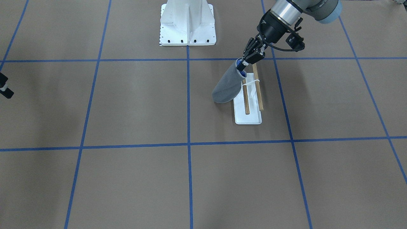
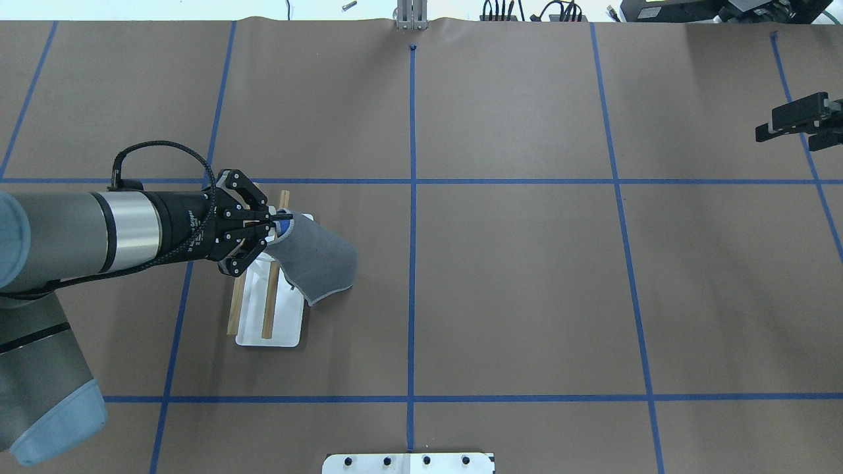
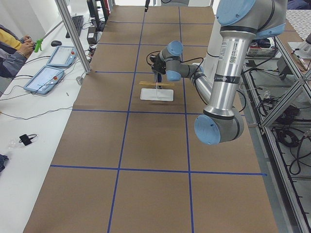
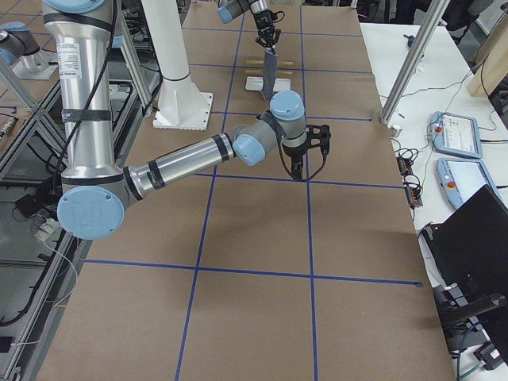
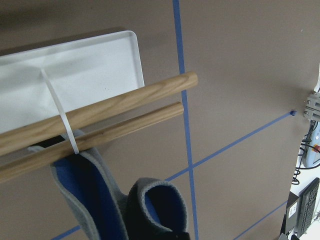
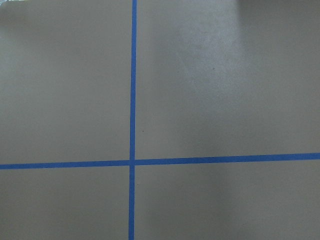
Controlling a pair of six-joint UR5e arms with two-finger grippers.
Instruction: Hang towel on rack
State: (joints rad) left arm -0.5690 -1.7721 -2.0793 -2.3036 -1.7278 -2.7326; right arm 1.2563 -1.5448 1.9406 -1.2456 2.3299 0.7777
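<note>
Writing first: there's a white print line (image 2: 192,227) on the black collar behind the left gripper (image 2: 280,220), plus stickers (image 3: 228,51) on the arms' silver tubes in the side views. All of it is too small/blurry to read, so no brand I can name.

So the left gripper is clenched on one bunched corner of the towel (image 2: 323,260). The rest hangs off it, grey side out, w/ the blue reverse showing in the folds on the left wrist cam. From overhead the towel drapes to the right of the rack (image 2: 283,326), at the rack's far end. The dowels (image 1: 260,95) are bare along most of their length. On the wrist cam the hem sits right at the lower dowel (image 5: 125,127) by a white zip tie (image 5: 62,117); touching or not, can't tell. The rack stands in the left half of the surface (image 2: 527,296).

The right gripper (image 2: 800,122) is at the far right edge, well apart from the rack. It's open, not clenched. Its wrist cam shows only brown paper w/ blue tape lines (image 6: 132,100).

Other stuff: a white bolted pedestal (image 1: 187,28) mid-surface on the robot's side. Two pendants (image 3: 44,79) and an operator's arms (image 3: 14,53) are at the side bench.
</note>
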